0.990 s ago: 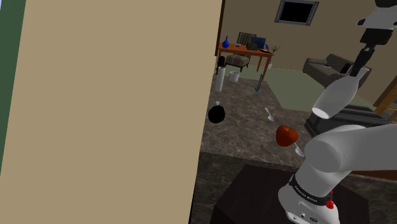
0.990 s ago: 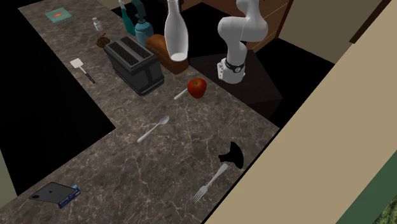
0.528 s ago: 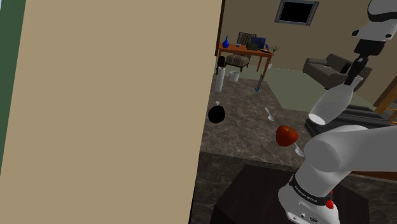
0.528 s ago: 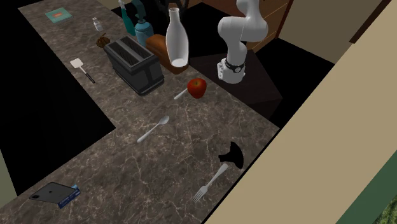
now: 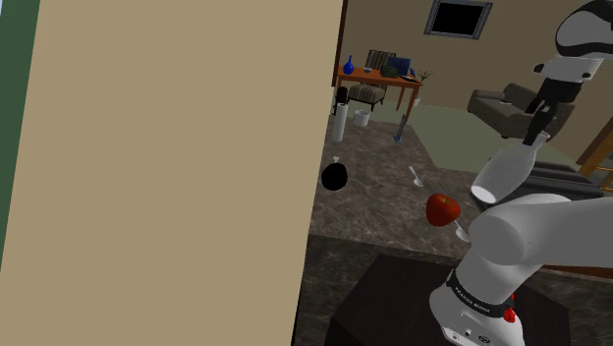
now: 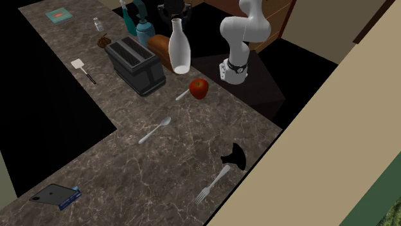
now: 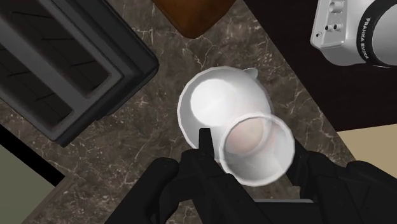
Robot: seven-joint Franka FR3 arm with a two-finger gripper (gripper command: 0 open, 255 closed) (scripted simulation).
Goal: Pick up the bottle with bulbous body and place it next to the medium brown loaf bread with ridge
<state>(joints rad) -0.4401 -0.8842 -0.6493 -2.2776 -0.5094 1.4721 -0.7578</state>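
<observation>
Bottle (image 6: 179, 51), white and bulbous, was clasped by its neck in the black gripper (image 6: 175, 17). From the second exterior view, brown loaf (image 6: 159, 45) sat just beside at ten o'clock, apple (image 6: 199, 88) at five.

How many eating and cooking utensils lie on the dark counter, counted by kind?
Spoon: 1
Fork: 1
Spatula: 1
Utensil partly hidden by the apple, kind unclear: 1
Total: 4

Toaster (image 6: 136, 64) near red apple (image 6: 199, 88); spoon (image 6: 155, 130), fork (image 6: 213, 184), spatula (image 6: 83, 69) on marbled counter (image 6: 173, 160).
</observation>
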